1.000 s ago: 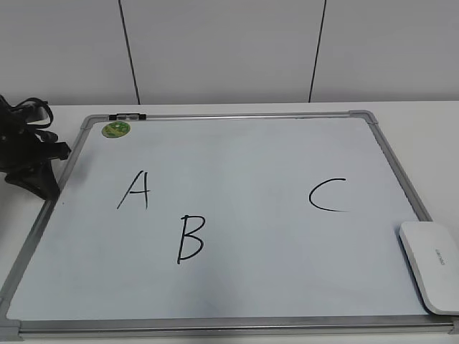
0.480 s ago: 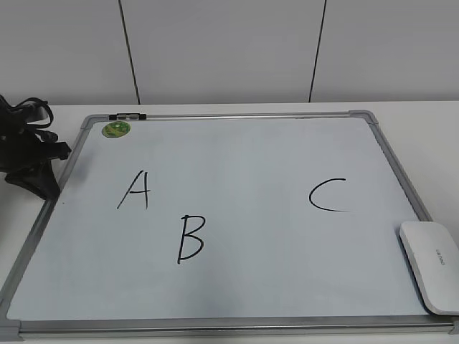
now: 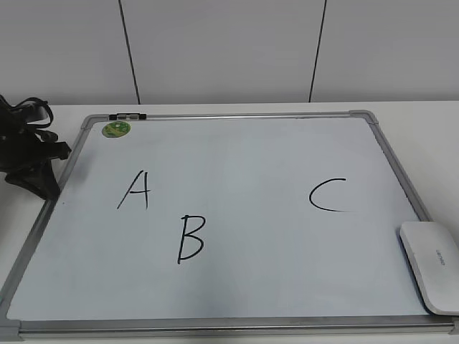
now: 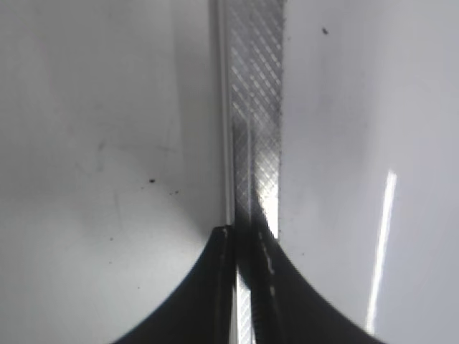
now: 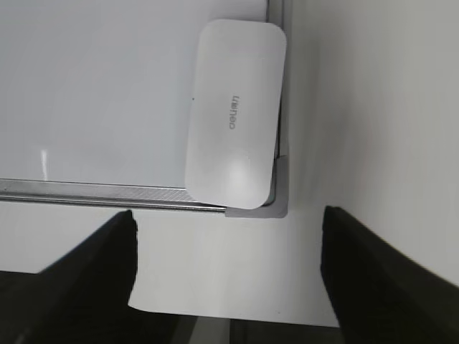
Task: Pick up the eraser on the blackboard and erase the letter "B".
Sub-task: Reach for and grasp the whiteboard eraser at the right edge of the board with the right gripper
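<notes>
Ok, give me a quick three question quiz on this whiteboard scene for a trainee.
1. True or false: the eraser lies at the board's near right corner.
2. Which letter is lowest in the exterior view: A, B or C?
3. Fill in: the right gripper is ____.

Key: 1 true. 2 B. 3 open, with nothing between its fingers, short of the eraser.

Left gripper: matte black throughout, an angular body with thin black cables looped over its top at 12 o'clock; seen from the wrist, its two fingers are dark curved wedges. Right gripper: two broad, plain black fingers with smooth tapering edges. No screws or markings can be made out on either.
</notes>
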